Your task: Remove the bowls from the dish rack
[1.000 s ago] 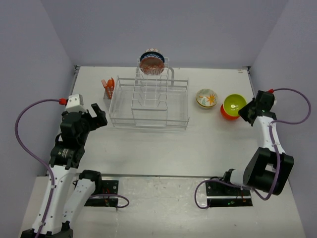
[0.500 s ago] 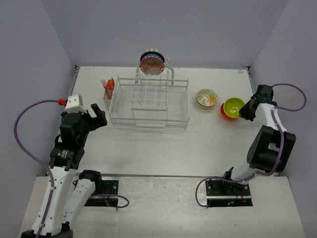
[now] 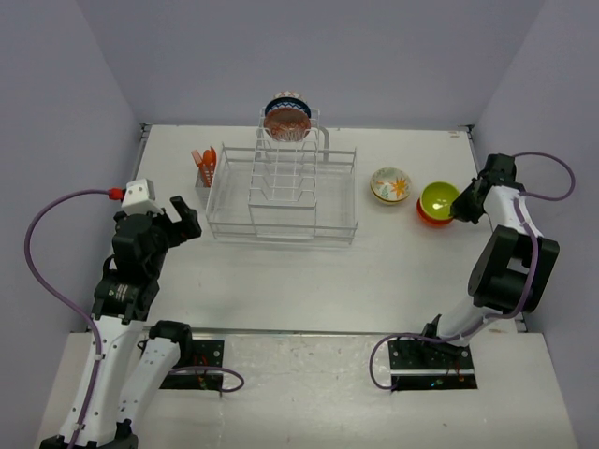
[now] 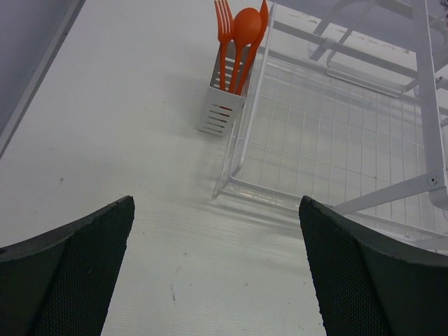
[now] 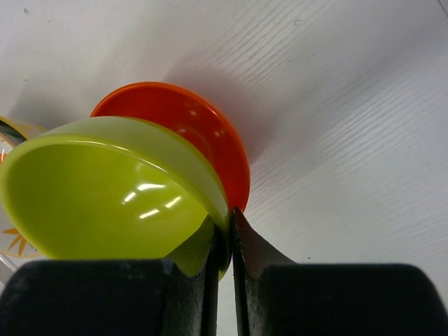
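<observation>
Left of the white wire dish rack, the left gripper holds its fingers wide apart. A dark blue patterned bowl, partly wire-screened, stands in the rack's far slots. Right of the rack sits a cream floral bowl, then the right gripper pinching a glossy yellow-green bowl by its rim atop an orange-red bowl.

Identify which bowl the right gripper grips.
The yellow-green bowl, tilted in the orange-red bowl: only its rim is clamped by the right gripper.

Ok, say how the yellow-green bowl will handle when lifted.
The yellow-green bowl is probably stiff: its rim looks unbent in the right end effector. Its glossy glaze may slip. Nested tilted in the orange-red bowl, it might drag that.
</observation>
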Motion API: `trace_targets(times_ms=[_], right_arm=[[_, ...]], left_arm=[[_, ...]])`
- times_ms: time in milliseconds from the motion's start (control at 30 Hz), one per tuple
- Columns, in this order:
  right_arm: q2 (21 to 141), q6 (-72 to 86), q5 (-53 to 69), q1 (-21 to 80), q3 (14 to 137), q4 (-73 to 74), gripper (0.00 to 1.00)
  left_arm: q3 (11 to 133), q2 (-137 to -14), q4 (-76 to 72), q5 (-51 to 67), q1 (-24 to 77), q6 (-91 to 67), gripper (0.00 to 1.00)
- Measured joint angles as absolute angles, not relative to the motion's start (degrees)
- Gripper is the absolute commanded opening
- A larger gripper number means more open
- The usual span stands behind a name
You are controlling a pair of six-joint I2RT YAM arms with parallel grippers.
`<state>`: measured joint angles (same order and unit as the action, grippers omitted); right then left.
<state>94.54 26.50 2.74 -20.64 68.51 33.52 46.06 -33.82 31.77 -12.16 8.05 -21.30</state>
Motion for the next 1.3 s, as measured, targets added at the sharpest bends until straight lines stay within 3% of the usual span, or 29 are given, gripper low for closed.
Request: trace_targets(times_ms=[67,233,433,533,667,800,867,1133,1300], right_arm=[[94.54,26.3,2.74,-20.64,68.51,33.76,0.11],[94.56,25.87,2.76,-20.64,68.58,33.89,0.37],[94.56,25.69,2.76,-20.64,68.58,33.89,0.38],[94.04,25.87,3.07,-20.64,68.55,33.89,0.45],[88.42,26.65,4.6,-20.49,67.66,33.52,0.47],[76.69,27.68,5.76,-17.74,65.65,31.86,0.62],[72.25,27.86,5.89,-14.48,64.86,30.7,0.65],[59.0,26.06,3.79,4.97,59.05,29.71,0.81],[50.76,23.86,5.23,6.63,57.87,31.64,0.89]], left_arm=[[46.06,-33.78,31.77,-12.21,8.05,-21.3,1.0],[46.06,-33.71,31.77,-12.21,8.08,-21.28,1.0],[46.06,-33.71,31.77,-12.27,8.19,-21.3,1.0],[46.06,-33.78,31.77,-12.34,8.29,-21.3,1.0],[46.06,-34.79,31.79,-12.38,8.32,-21.28,1.0],[46.39,-36.95,31.9,-11.92,8.34,-21.3,1.0],[47.88,-38.2,32.56,-10.5,8.34,-21.45,1.0],[71.68,-53.21,33.82,-10.33,13.61,-20.36,1.0],[90.8,-71.42,36.56,-29.34,34.15,-13.47,1.0]])
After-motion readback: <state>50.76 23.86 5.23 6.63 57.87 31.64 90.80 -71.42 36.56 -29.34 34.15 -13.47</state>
